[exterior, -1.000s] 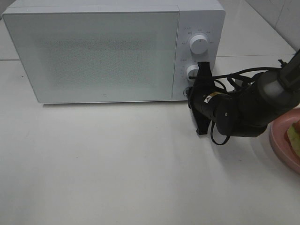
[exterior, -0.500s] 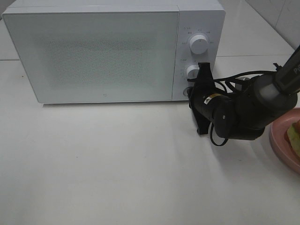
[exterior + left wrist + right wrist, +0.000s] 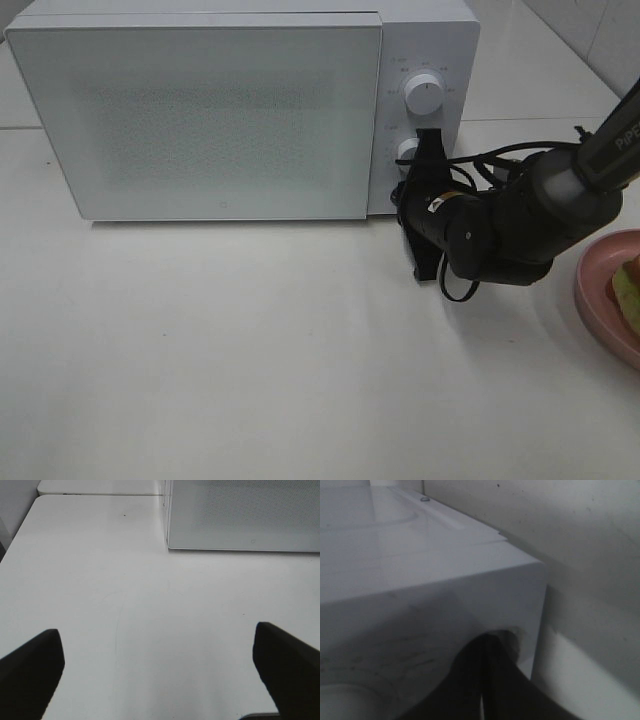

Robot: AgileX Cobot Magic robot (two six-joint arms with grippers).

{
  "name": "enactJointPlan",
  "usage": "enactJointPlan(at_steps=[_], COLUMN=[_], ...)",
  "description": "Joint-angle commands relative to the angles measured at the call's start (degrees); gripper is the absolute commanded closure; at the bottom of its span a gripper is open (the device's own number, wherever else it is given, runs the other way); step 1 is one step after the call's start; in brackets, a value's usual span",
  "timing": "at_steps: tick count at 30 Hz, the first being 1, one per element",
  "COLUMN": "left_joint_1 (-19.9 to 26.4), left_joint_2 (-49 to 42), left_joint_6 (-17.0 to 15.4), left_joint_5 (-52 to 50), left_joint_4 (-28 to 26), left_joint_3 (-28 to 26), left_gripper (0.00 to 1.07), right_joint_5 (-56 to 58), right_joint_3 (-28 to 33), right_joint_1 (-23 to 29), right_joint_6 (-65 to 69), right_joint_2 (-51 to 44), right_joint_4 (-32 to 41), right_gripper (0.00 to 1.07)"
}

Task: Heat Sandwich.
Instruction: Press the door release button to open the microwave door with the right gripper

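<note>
While the sandwich point(image 3: 630, 288) sits on its plate point(image 3: 598, 300) well right of the microwave point(image 3: 430, 30), the right gripper point(image 3: 405, 196), jaws shut, is at the microwave's lower right front corner, seemingly on the button point(image 3: 514, 639). The left gripper point(image 3: 159, 665) hangs wide and empty before the microwave's left end. If the tips slide off the button, the door point(image 3: 200, 110) may stay closed, or the push may shove the microwave back

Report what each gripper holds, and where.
Nothing is held. The left gripper is open above the table; the right gripper is shut, empty, at the microwave front.
</note>
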Motion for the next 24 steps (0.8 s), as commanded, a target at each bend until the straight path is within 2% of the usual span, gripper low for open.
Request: enactJointPlan(at_steps=[1, 5, 24], left_joint_1=[0.0, 0.0, 0.0], left_joint_2=[-1.5, -1.5, -1.5], left_joint_6=[-0.2, -0.2, -0.2], left_joint_5=[-0.5, -0.5, -0.5], left_joint_4=[0.0, 0.0, 0.0], left_joint_3=[0.2, 0.2, 0.2], left_gripper=[0.10, 0.10, 0.10], right_joint_5=[-13.0, -12.8, -9.9], right_joint_3=[-6.9, -8.8, -8.4], right_joint_1=[-3.6, -4.2, -4.2], right_joint_6=[-4.0, -4.4, -4.1], right_joint_2=[-1.3, -1.3, -1.3], right_joint_4=[-1.3, -2.1, -3.2], right_gripper=[1.07, 1.07, 1.07])
